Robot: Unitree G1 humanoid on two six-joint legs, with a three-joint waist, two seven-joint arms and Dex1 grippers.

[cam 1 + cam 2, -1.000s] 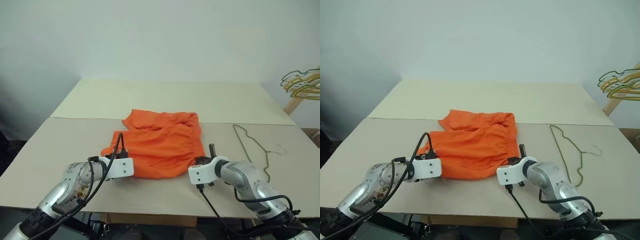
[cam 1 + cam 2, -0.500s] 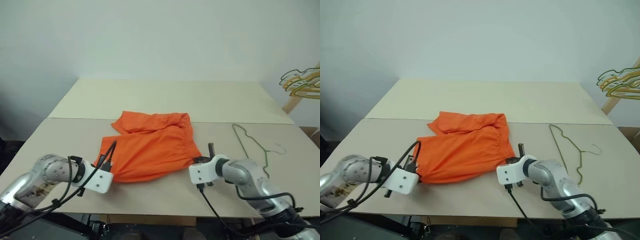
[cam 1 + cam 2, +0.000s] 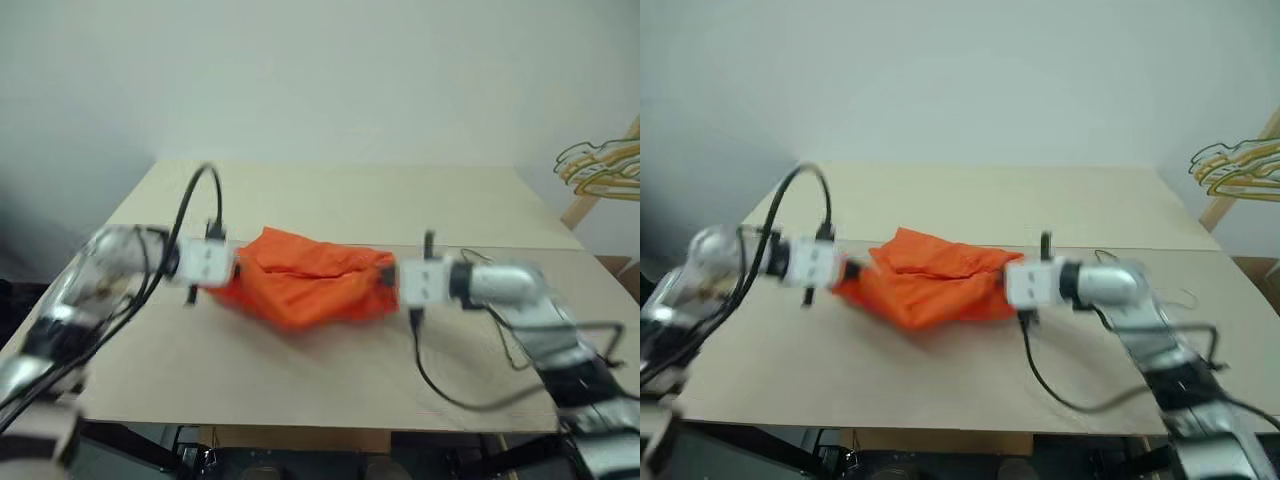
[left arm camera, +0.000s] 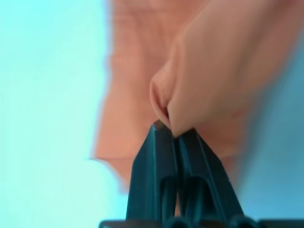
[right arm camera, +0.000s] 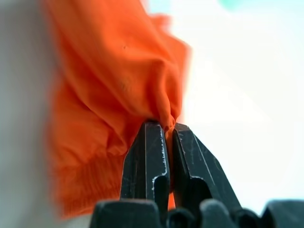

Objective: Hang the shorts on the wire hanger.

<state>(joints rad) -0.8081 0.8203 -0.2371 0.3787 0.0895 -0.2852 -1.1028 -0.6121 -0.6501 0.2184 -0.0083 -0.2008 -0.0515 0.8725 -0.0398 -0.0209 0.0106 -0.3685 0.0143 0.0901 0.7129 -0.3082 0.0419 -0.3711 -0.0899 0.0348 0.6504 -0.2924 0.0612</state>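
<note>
A pair of bright orange shorts [image 3: 305,280] hangs bunched between two robot arms over the middle of a pale beige table [image 3: 330,200]. The left gripper [image 4: 170,128] grips the fabric at the shorts' nine o'clock edge, its two black fingers [image 4: 149,166] pressed tight together on a fold of cloth. The right gripper [image 5: 166,127] grips the three o'clock edge the same way, fingers [image 5: 147,161] pinched closed on a ridge of orange fabric. The shorts sag in the middle between the two grips, their lowest part at or just above the tabletop. The thin wire hanger [image 3: 1185,297] lies on the table toward three o'clock, mostly hidden behind the right arm. Toward two o'clock, past the table's edge, a bunch of yellow and green hangers [image 3: 600,165] hangs from a wooden stand.
</note>
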